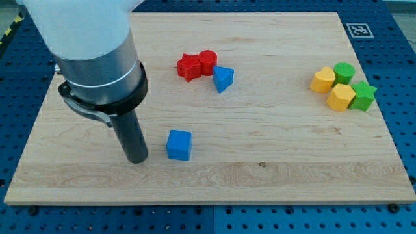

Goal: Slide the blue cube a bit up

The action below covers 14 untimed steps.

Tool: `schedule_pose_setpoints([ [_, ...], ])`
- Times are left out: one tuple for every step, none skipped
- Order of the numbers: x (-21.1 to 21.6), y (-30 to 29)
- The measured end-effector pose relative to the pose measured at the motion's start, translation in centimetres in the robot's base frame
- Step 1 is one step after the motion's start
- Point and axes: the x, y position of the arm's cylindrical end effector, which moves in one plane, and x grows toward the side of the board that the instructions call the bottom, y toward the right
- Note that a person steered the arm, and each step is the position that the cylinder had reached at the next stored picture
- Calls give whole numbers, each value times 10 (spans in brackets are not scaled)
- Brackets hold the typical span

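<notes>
The blue cube (179,144) sits on the wooden board (260,169) at lower centre-left. My tip (138,159) rests on the board just to the view's left of the cube, slightly lower, with a small gap between them. The thick dark rod and the arm's grey and white body rise from it toward the view's top left and hide part of the board there.
A red star-like block (188,67), a red cylinder (207,61) and a blue triangular block (223,78) cluster at upper centre. Two yellow blocks (322,80) (340,97), a green cylinder (344,72) and a green star (363,95) cluster at the right.
</notes>
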Motion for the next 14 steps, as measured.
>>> schedule_pose_setpoints([
  [-12,-2],
  [-38,-8],
  [-46,-8],
  [-46,-8],
  [-22,-8],
  [4,17],
  [9,64],
  [7,67],
  [7,67],
  [-1,67],
  [-17,67],
  [-34,67],
  [-38,67],
  [-37,67],
])
